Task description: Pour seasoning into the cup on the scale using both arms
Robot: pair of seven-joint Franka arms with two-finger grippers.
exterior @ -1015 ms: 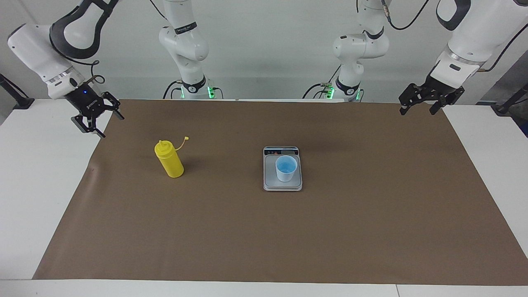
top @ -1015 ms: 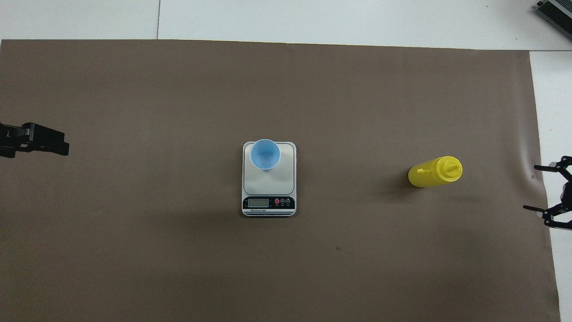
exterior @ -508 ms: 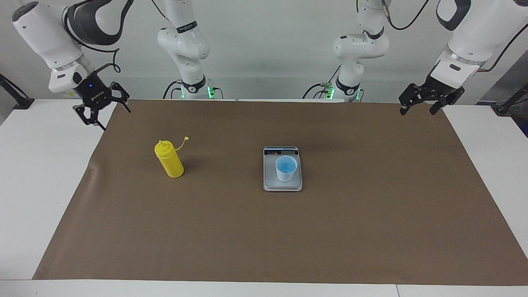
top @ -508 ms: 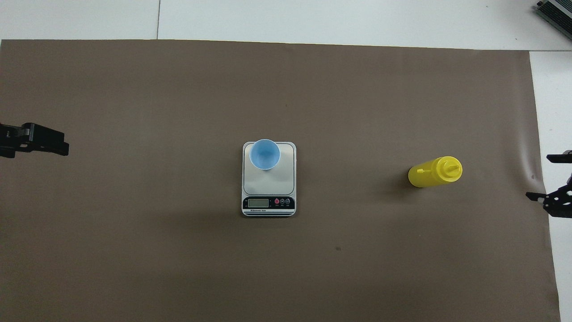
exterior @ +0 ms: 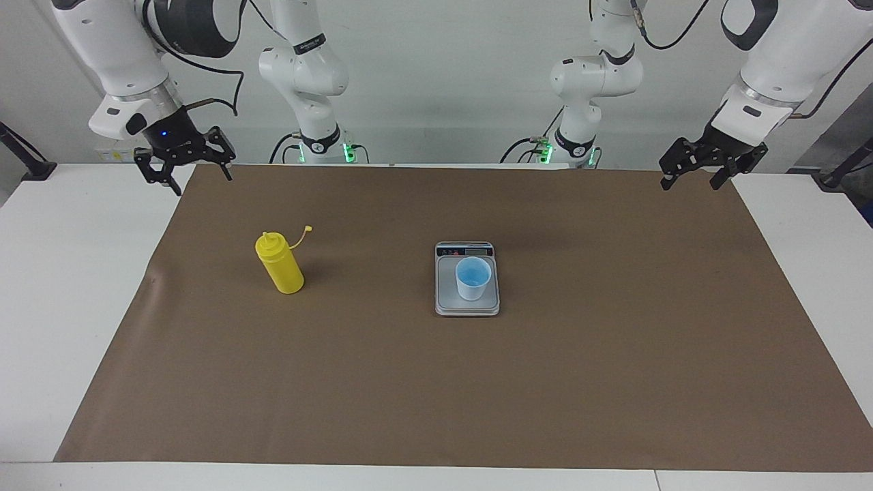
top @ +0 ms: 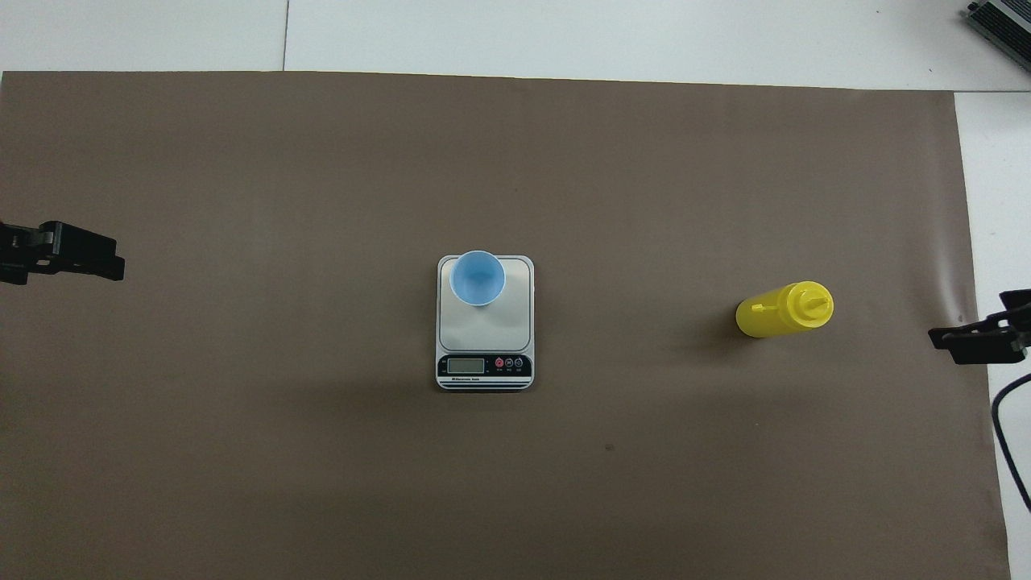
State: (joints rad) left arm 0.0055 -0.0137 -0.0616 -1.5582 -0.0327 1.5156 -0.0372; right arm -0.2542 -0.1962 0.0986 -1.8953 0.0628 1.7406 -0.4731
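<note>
The yellow seasoning bottle [exterior: 279,266] [top: 777,310] stands upright on the brown mat toward the right arm's end, its small tethered cap hanging off to one side. The pale blue cup [exterior: 472,278] [top: 478,278] stands on the silver-grey scale [exterior: 467,307] [top: 491,326] at the mat's middle. My right gripper [exterior: 194,181] [top: 966,342] hangs open and empty over the mat's edge at its own end, well apart from the bottle. My left gripper [exterior: 689,185] [top: 80,262] waits open and empty over the mat's edge at the left arm's end.
The brown mat [exterior: 477,395] covers most of the white table [exterior: 68,286]. A grey device [top: 1003,24] lies at the table's corner farthest from the robots, at the right arm's end.
My right gripper has risen and swung in from the white table over the mat's edge at its own end, turning as it went. The left arm, bottle, cup and scale have not moved.
</note>
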